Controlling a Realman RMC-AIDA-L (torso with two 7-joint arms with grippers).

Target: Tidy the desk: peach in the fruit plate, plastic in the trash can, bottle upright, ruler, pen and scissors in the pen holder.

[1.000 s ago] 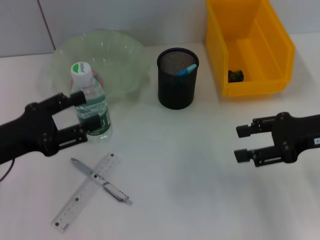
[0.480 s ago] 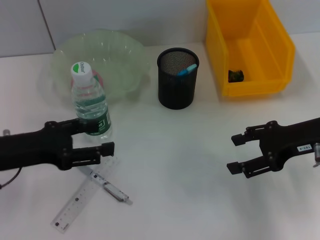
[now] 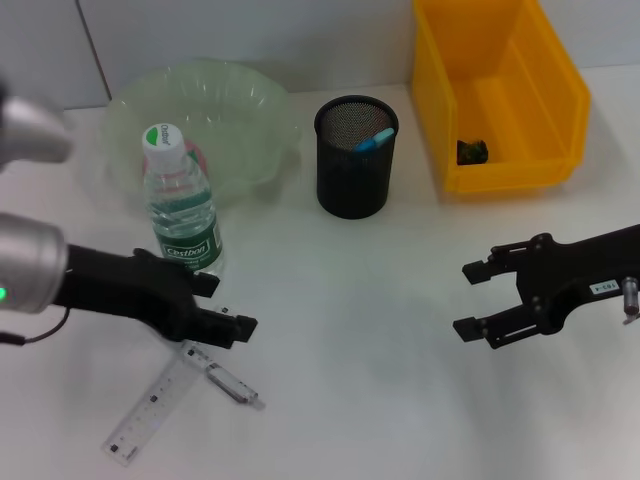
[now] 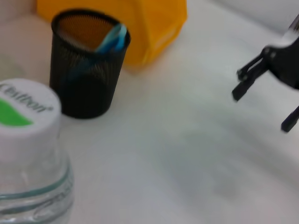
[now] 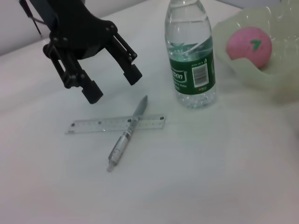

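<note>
The white table (image 3: pixel 380 400) carries everything. At its far right stands the yellow bin (image 3: pixel 500 95), the trash can here, with a small dark scrap (image 3: pixel 471 151) lying on its floor. At far left sits the clear plate (image 3: pixel 215 120), a pale bowl, and the right wrist view shows the pink peach (image 5: pixel 249 43) inside it. Between plate and bin stands the black mesh holder (image 3: pixel 355 157), upright, with a blue-handled thing (image 3: pixel 374 139) leaning inside; whether it is the scissors cannot be told.

The left gripper (image 3: pixel 226 308) hangs low over the table just in front of the bottle, fingers spread, holding nothing; in the right wrist view its two fingers stand apart above the ruler. The right gripper (image 3: pixel 477 298) hovers over bare table at the right, in front of the bin, jaws also spread and empty.

The bottle (image 3: pixel 180 205) stands upright in front of the plate, white cap with a green mark on top, green label near its base. The clear ruler (image 3: pixel 150 410) lies flat near the front left edge, beside the bottle's base. The grey pen (image 3: pixel 232 385) lies across the ruler, touching it, the two forming a cross.
</note>
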